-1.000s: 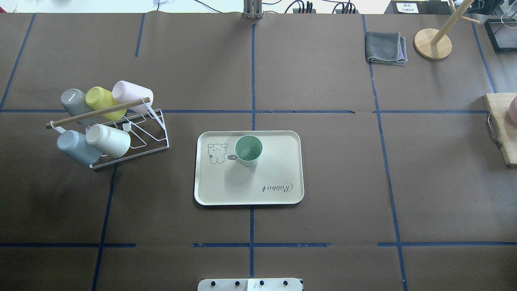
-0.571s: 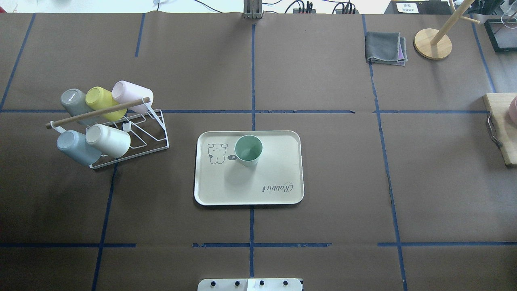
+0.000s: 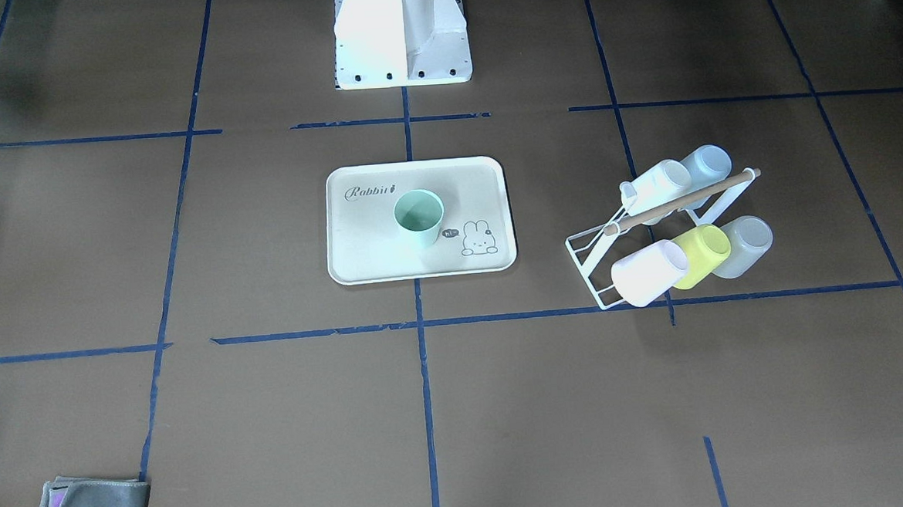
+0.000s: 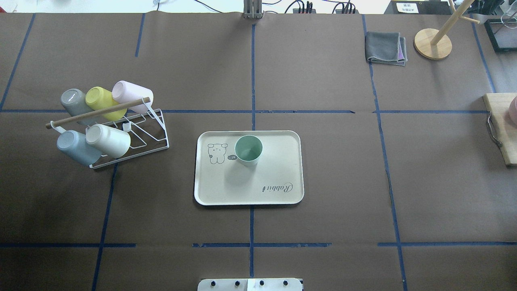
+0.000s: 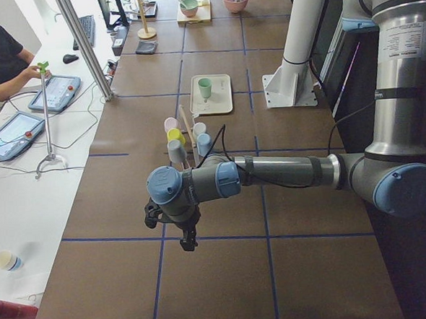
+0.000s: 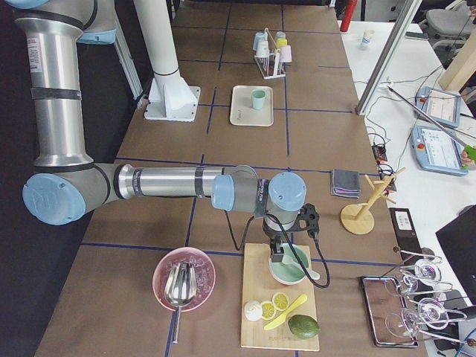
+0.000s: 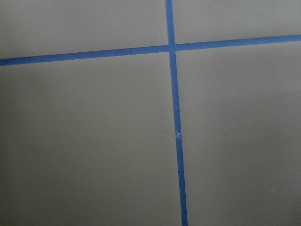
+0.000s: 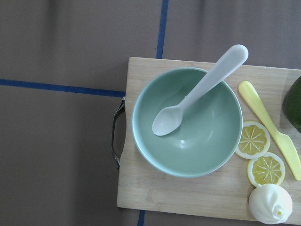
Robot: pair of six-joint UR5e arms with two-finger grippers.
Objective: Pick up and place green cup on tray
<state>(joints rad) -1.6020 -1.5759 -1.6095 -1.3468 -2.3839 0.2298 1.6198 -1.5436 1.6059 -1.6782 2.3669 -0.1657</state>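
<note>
One green cup (image 4: 248,150) upright on the tray (image 4: 278,165), left gripper (image 5: 187,240) and right gripper (image 6: 285,249) well apart at the surface's (image 4: 323,81) ends, both jaws open.

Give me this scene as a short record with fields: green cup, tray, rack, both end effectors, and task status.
green cup: upright, mouth up, standing on the tray beside the bunny drawing
tray: flat at mid-table, holding only the green cup
cup rack: on the robot's left of the tray, carrying five pastel cups
left end effector: over bare table, apart from the rack; open
right end effector: above a green bowl on a wooden board; open
task status: looks done
</note>
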